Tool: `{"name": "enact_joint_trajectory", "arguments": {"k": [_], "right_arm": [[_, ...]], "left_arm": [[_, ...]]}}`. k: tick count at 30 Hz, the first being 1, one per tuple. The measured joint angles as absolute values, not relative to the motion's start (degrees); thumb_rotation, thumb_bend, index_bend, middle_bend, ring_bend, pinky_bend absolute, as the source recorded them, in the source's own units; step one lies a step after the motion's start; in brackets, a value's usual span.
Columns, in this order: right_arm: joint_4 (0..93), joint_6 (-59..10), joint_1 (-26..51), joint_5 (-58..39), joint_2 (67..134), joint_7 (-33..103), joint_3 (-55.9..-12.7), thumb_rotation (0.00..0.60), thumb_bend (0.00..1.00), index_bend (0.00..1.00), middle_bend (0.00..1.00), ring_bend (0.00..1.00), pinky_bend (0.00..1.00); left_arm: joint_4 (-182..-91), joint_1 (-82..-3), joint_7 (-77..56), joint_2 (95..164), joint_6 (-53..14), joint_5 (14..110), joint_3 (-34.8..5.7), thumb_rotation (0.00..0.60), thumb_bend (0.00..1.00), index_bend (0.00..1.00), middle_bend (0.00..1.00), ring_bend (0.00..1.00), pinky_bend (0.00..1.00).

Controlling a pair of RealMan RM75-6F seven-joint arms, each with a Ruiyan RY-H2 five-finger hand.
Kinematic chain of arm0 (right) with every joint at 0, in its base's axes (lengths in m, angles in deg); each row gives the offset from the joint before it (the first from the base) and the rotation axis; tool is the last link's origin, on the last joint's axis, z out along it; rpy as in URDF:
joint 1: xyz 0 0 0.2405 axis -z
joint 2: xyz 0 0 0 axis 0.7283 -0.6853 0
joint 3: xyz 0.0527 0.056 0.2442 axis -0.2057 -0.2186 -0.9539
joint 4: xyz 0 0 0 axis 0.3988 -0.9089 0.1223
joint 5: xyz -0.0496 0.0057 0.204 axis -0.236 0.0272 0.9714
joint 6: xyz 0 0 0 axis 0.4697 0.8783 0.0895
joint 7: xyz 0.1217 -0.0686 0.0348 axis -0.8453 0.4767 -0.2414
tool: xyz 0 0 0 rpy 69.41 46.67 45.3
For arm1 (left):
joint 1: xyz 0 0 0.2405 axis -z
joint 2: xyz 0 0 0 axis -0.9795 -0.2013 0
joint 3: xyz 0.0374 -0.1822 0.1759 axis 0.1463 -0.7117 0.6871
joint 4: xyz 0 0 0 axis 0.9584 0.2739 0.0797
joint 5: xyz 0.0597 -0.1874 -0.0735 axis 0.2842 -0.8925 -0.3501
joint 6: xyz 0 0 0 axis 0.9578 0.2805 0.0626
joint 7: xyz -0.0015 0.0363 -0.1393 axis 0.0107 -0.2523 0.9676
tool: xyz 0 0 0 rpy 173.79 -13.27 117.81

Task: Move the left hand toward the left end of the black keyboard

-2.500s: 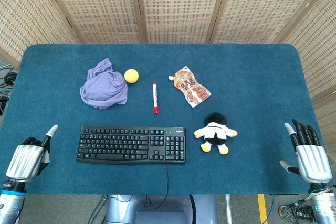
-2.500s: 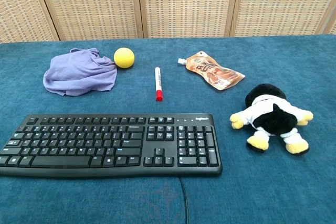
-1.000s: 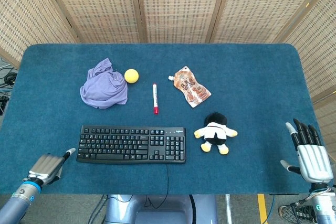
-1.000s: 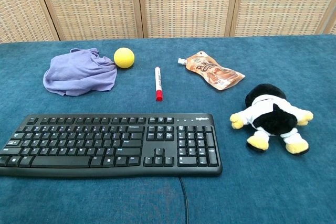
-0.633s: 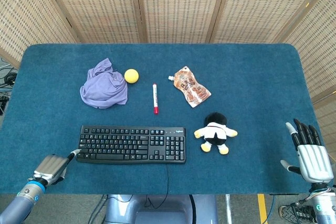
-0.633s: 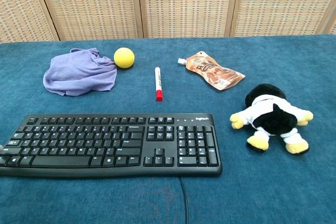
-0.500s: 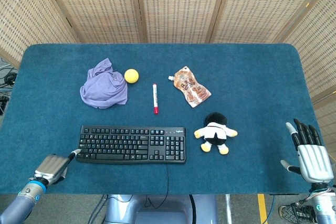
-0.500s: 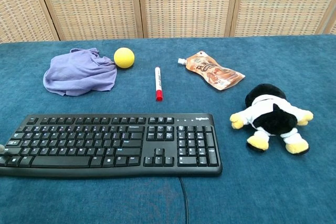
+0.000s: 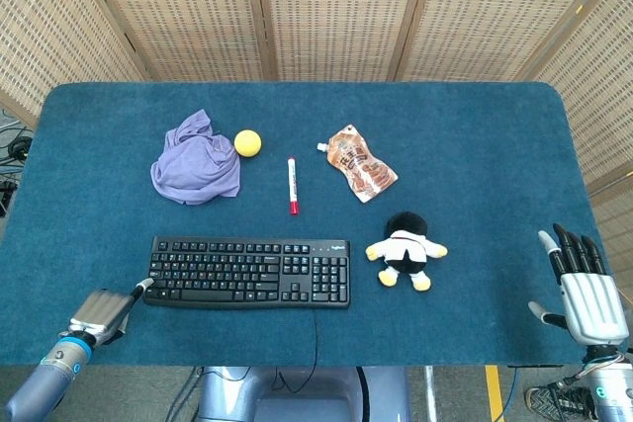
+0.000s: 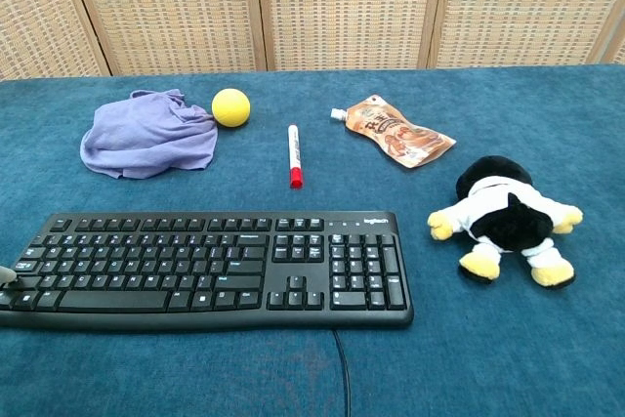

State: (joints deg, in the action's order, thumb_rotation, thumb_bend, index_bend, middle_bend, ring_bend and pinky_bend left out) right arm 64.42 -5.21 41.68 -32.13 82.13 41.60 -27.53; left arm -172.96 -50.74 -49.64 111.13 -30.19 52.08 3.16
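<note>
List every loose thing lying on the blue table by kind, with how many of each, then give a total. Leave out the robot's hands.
Keyboard: 1
Cloth, purple: 1
Ball, yellow: 1
Marker, red-capped: 1
Pouch, brown: 1
Plush toy, black and white: 1
Total: 6

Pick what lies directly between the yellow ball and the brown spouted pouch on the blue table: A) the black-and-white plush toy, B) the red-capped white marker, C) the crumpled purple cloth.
B: the red-capped white marker lies between the yellow ball and the brown spouted pouch; the crumpled purple cloth is left of the ball.
</note>
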Motion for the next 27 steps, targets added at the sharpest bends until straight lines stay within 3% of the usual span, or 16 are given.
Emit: {"name": "enact_joint_trajectory", "arguments": {"k": [16, 20, 22, 24, 27], "right_arm": [[64.43, -4.99, 41.73, -32.34, 82.24, 41.77, -27.48, 0.600, 0.00, 0.00, 0.00, 0.00, 0.00], [64.41, -4.95, 41.73, -32.35, 82.23, 41.68, -27.52, 0.600, 0.00, 0.00, 0.00, 0.00, 0.00], [64.40, -4.92, 41.75, -32.39, 82.22, 41.65, -27.50, 0.600, 0.00, 0.00, 0.00, 0.00, 0.00], [64.39, -4.92, 41.75, -32.43, 82.22, 41.64, -27.48, 0.600, 0.00, 0.00, 0.00, 0.00, 0.00], [64.38, -4.87, 41.75, -32.51, 82.22, 41.62, -27.47, 0.600, 0.00, 0.00, 0.00, 0.00, 0.00]], "left_arm": [[-174.48, -50.37, -47.84, 110.18, -28.60, 54.46, 4.26, 0.600, 0.92, 0.00, 0.59, 0.56, 0.35], [-175.34, -50.95, -46.47, 109.55, -27.06, 56.75, 4.08, 0.600, 0.87, 0.00, 0.58, 0.55, 0.35], [-176.05, -51.56, -45.10, 108.96, -25.79, 58.94, 3.92, 0.600, 0.80, 0.00, 0.53, 0.52, 0.35], [-176.66, -52.48, -43.37, 108.34, -24.01, 61.98, 3.79, 0.600, 0.71, 0.00, 0.42, 0.44, 0.35], [-177.09, -54.42, -40.73, 107.75, -19.93, 67.36, 3.57, 0.600, 0.53, 0.00, 0.17, 0.26, 0.27]]}}
